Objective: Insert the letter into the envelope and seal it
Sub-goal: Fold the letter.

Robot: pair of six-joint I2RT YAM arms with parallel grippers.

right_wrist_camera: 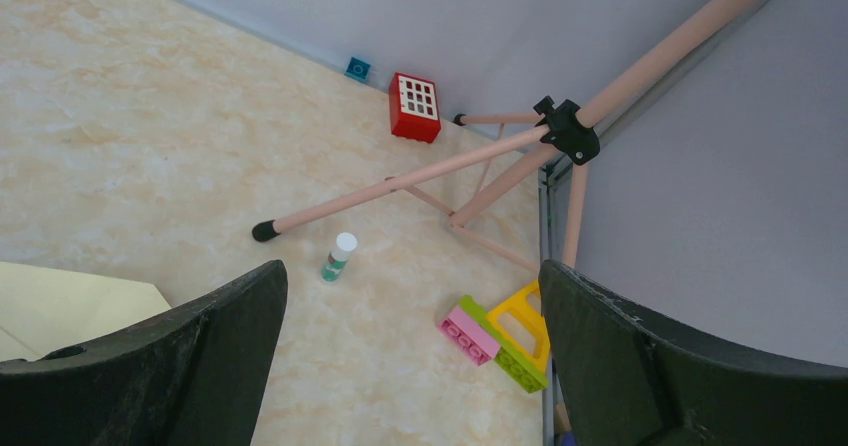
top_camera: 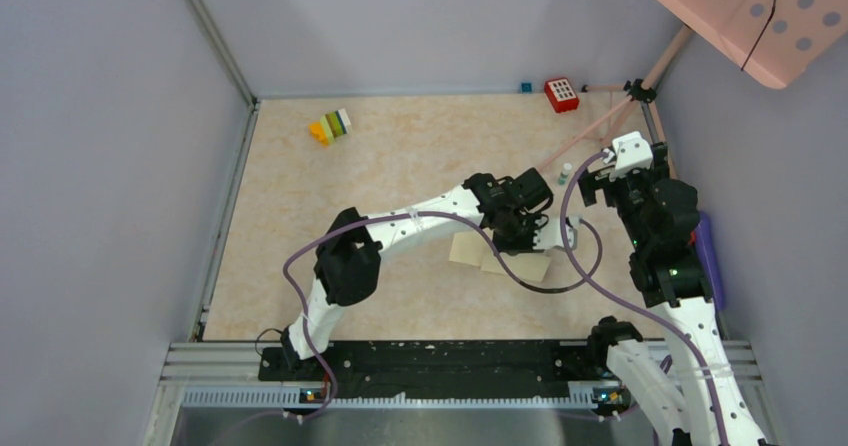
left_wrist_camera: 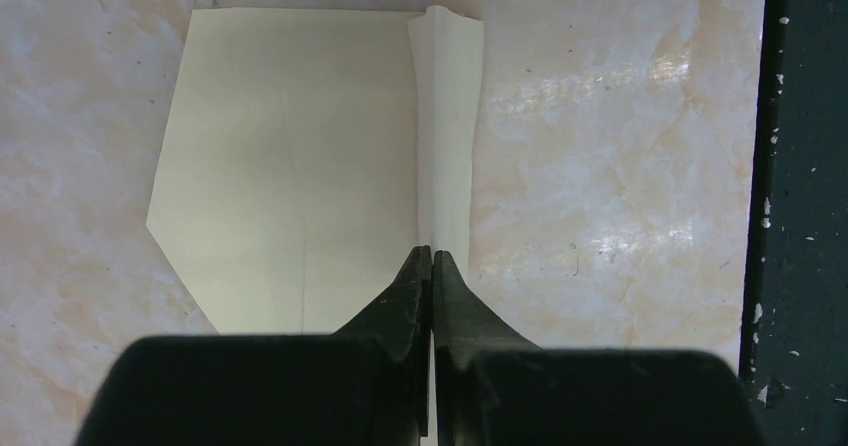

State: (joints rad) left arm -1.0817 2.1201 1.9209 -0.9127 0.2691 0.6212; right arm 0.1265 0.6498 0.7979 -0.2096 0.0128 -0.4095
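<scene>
The pale cream envelope (left_wrist_camera: 290, 166) lies flat on the table, its pointed flap angled toward the left wrist camera; it also shows in the top view (top_camera: 466, 250) and as a corner in the right wrist view (right_wrist_camera: 70, 301). A paler white sheet, apparently the letter (left_wrist_camera: 450, 126), stands along the envelope's right edge. My left gripper (left_wrist_camera: 432, 254) is shut on the near end of that sheet, and sits over the papers in the top view (top_camera: 530, 228). My right gripper (right_wrist_camera: 412, 276) is open and empty, raised at the right (top_camera: 592, 184).
A small glue stick (right_wrist_camera: 339, 256) lies near the pink tripod's leg (right_wrist_camera: 400, 181). A red block (right_wrist_camera: 415, 107) sits by the back wall. Pink, green and yellow bricks (right_wrist_camera: 497, 341) lie by the right wall. More coloured bricks (top_camera: 330, 126) sit at the far left. A darker tan sheet (top_camera: 528, 267) lies beside the envelope.
</scene>
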